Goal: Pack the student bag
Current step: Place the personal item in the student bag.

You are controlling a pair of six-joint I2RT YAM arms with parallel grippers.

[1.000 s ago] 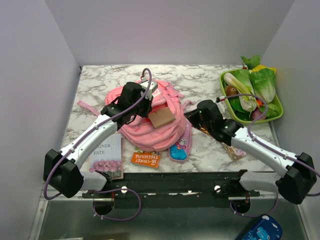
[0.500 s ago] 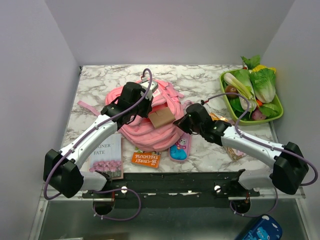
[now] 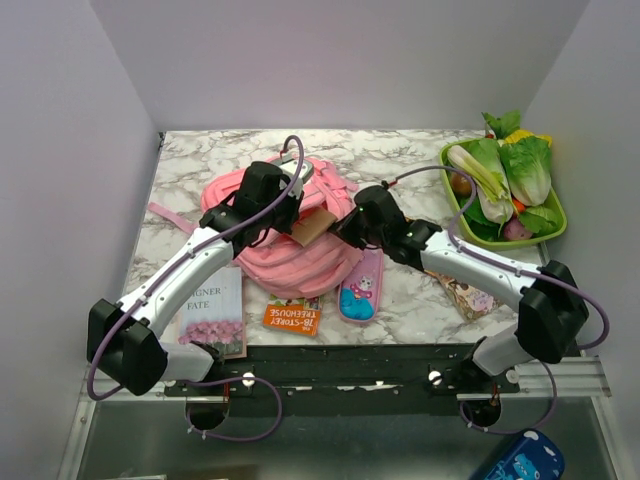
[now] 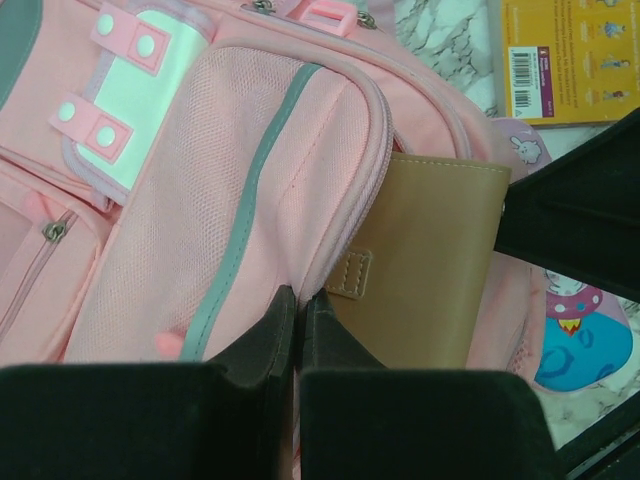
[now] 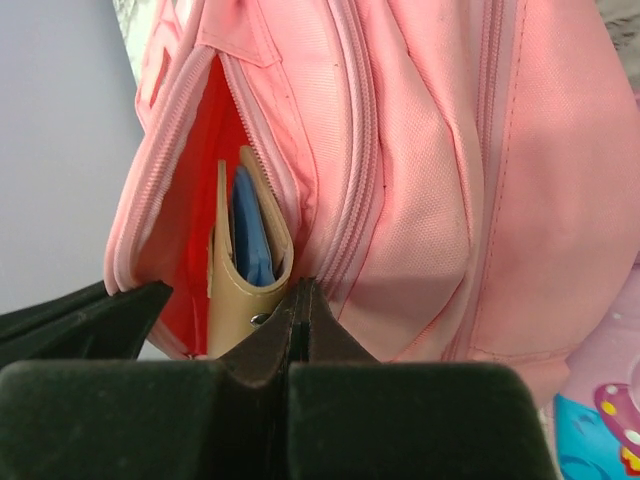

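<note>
The student bag point(image 3: 290, 262), pink with grey-green trim, lies mid-table. A tan notebook point(image 3: 312, 224) sticks partway out of its open zip pocket. My left gripper point(image 3: 293, 218) is shut on the pocket's fabric edge point(image 4: 330, 200), right beside the notebook point(image 4: 430, 260). The left gripper's tips point(image 4: 299, 300) pinch a thin fold of pink cloth. My right gripper point(image 3: 345, 228) is shut and holds nothing. In the right wrist view its tips point(image 5: 300, 290) press against the notebook's tan cover point(image 5: 228, 290), which has blue pages point(image 5: 250, 235) inside and sits in the red-lined opening of the bag point(image 5: 420, 200).
A pink cartoon pencil case point(image 3: 362, 285) and an orange book point(image 3: 292, 317) lie in front of the bag. A flower-cover book point(image 3: 213, 310) is at front left. A patterned pouch point(image 3: 465, 293) lies under the right arm. A green tray point(image 3: 552, 225) of vegetables stands at back right.
My right arm swung left to the bag and its gripper shut. The tan notebook tilted and slid deeper into the pocket. The bag shifted slightly left; the left gripper kept its hold.
</note>
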